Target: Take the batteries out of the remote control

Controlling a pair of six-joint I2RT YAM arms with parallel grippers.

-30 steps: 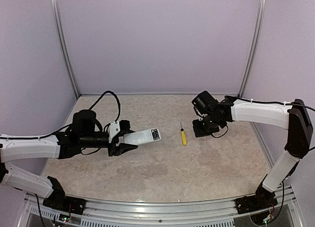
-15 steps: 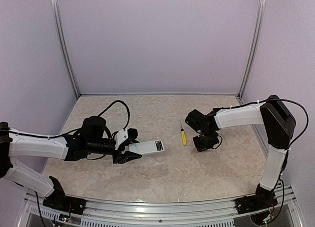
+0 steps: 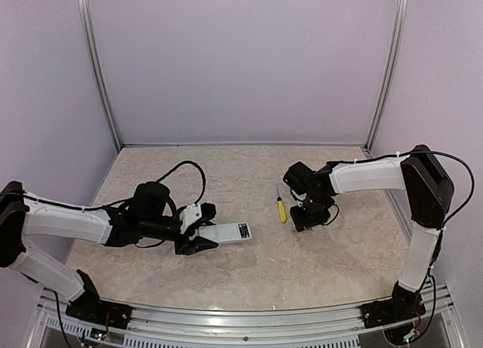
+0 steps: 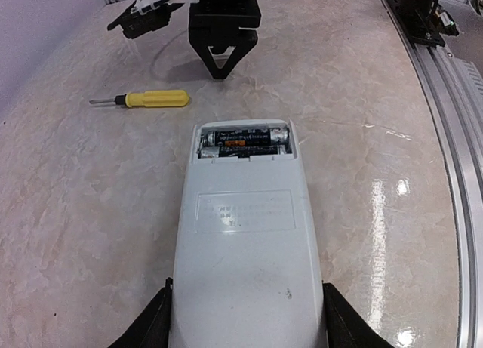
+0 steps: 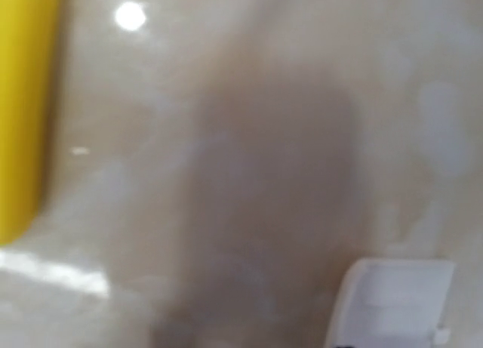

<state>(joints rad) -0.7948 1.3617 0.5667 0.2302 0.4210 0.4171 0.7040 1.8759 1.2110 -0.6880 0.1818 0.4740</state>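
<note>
The white remote control [image 4: 245, 250] [image 3: 226, 232] is held above the table, back side up, with my left gripper [image 4: 245, 329] [image 3: 198, 239] shut on its near end, one finger on each long side. Its far end is uncovered, and two dark batteries [image 4: 245, 140] sit side by side in the open bay. My right gripper [image 3: 300, 221] [image 4: 221, 75] points down at the table beyond the remote, just right of the screwdriver. Its fingers do not show in the blurred right wrist view, so its state is unclear.
A yellow-handled screwdriver [image 3: 281, 210] [image 4: 151, 99] [image 5: 23, 114] lies between the remote and the right gripper. A small white cover piece [image 5: 392, 303] lies on the table at the lower right of the right wrist view. The metal rail [image 3: 249, 318] runs along the near edge.
The left arm has lowered the remote toward the table. The right arm has swung in and come down to the table beside the screwdriver.
</note>
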